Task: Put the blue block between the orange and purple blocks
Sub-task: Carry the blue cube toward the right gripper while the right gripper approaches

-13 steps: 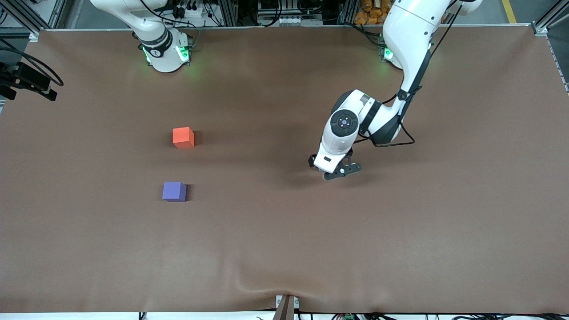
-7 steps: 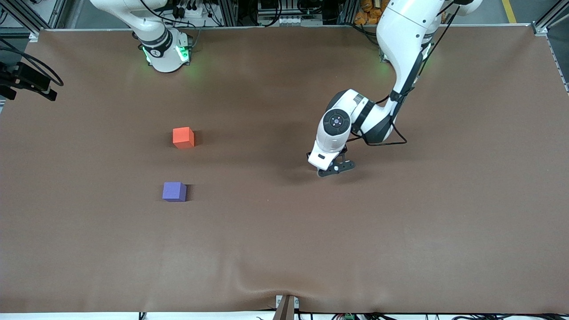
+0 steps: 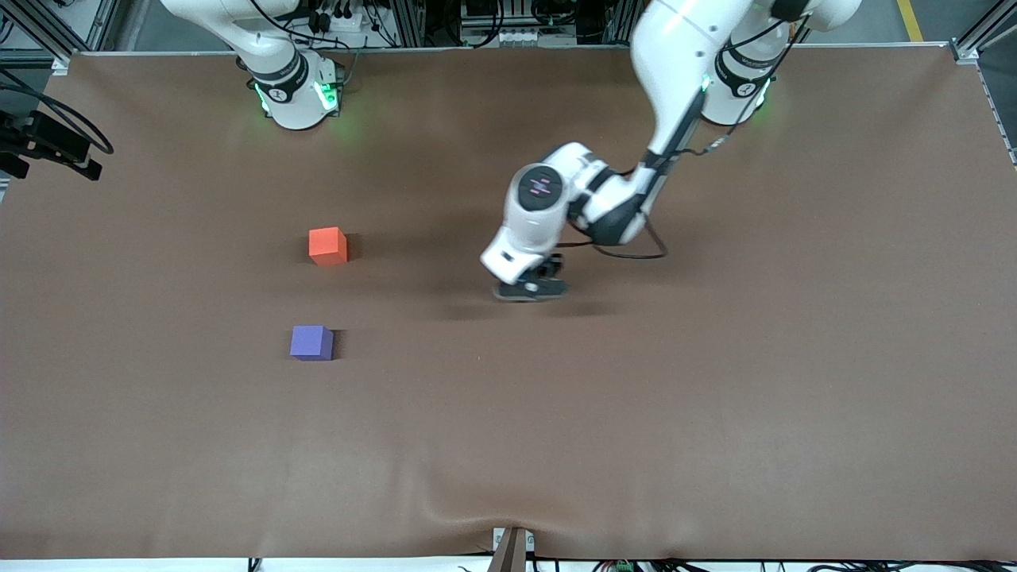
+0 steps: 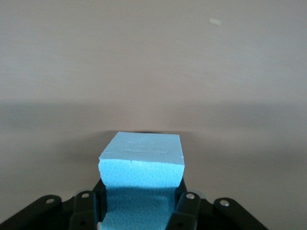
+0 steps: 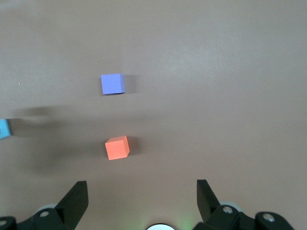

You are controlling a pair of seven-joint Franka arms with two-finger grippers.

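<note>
My left gripper [image 3: 531, 289] is shut on the light blue block [image 4: 141, 163], low over the middle of the brown table. The hand hides the block in the front view; the right wrist view catches a sliver of the blue block [image 5: 4, 128]. The orange block [image 3: 327, 245] rests on the table toward the right arm's end, apart from the gripper. The purple block [image 3: 311, 342] lies nearer to the front camera than the orange one, with a bare gap between them. My right gripper [image 5: 140, 188] waits open by its base, looking down on the orange block [image 5: 117, 147] and purple block [image 5: 112, 84].
A brown cloth [image 3: 715, 413] covers the whole table and bulges in a fold at its front edge [image 3: 508, 520]. My open right gripper [image 3: 48, 147] juts in at the right arm's end. The right arm's base [image 3: 294, 95] stands at the table's back edge.
The left gripper shut on the blue block and has carried it across the table toward the orange and purple blocks. The right arm has not moved.
</note>
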